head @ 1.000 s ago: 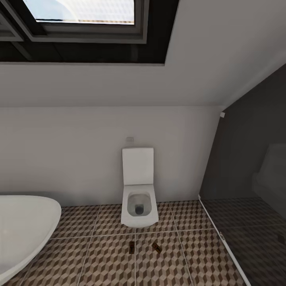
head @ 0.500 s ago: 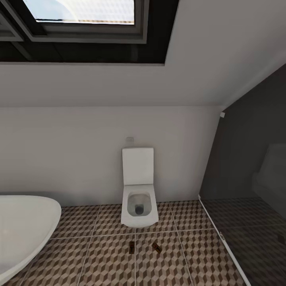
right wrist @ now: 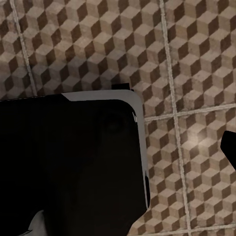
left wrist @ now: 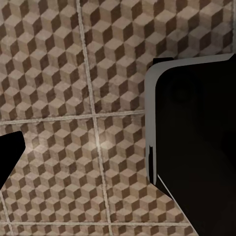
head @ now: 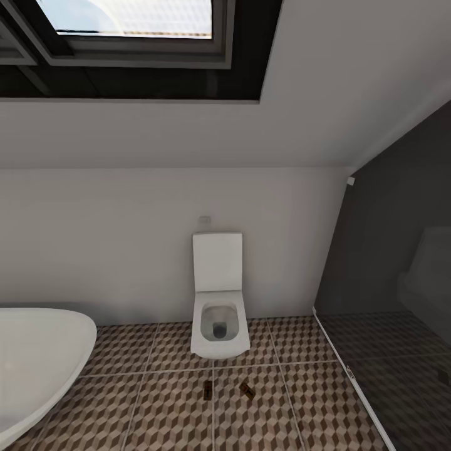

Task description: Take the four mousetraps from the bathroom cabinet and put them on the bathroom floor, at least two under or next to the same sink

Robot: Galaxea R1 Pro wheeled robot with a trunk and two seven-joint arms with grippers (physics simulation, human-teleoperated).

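Here: white sloped wall (head: 156, 238) under a dark-framed skylight (head: 131, 31); bathroom floor (head: 169, 413) of cube-patterned tiles; white bathtub (head: 37, 357) at the head view's left; dark glass partition (head: 388, 263) at its right; white toilet (head: 217, 300) against the wall. Two mousetraps (head: 207, 389) (head: 248, 391) lie on the floor just before the toilet, near each other, apart. Pincer state, either arm: cannot tell; the wrist views show dark housing over tiles.
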